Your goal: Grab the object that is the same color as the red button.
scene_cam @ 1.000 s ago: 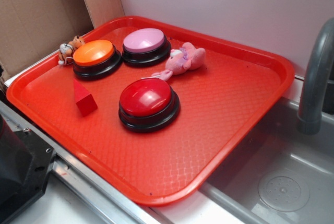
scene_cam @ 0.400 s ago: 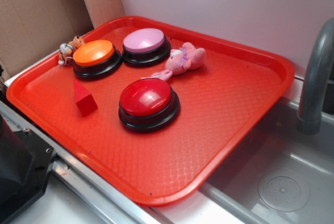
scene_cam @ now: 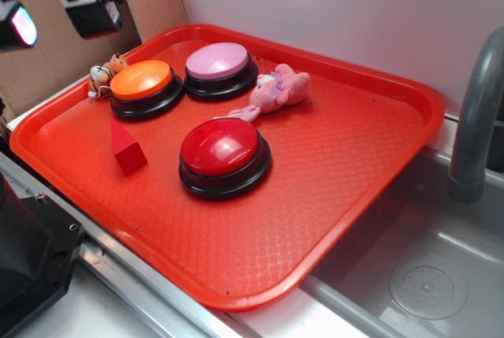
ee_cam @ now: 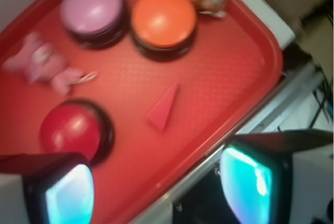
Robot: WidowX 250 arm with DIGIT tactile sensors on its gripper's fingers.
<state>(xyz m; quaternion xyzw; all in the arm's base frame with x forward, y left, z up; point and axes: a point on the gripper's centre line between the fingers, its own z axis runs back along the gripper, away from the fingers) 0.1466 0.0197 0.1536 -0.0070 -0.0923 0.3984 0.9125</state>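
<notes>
The small red wedge-topped block (scene_cam: 126, 149) stands on the red tray (scene_cam: 331, 157) at its left side, left of the red dome button (scene_cam: 223, 153). In the wrist view the block (ee_cam: 163, 107) lies right of the red button (ee_cam: 73, 130). My gripper (scene_cam: 51, 3) is high at the upper left, above the tray's back-left corner and well apart from the block. In the wrist view it (ee_cam: 156, 190) is open and empty, with its glowing fingertips (ee_cam: 68, 195) wide apart.
An orange button (scene_cam: 142, 86), a pink button (scene_cam: 219, 66), a pink plush toy (scene_cam: 276, 90) and a small tiger toy (scene_cam: 102, 74) sit at the tray's back. A sink (scene_cam: 425, 275) with a grey faucet (scene_cam: 476, 117) lies to the right. Cardboard (scene_cam: 47, 46) stands behind.
My gripper has come further into the exterior view from the top left, moving down and right. Nothing on the tray has moved.
</notes>
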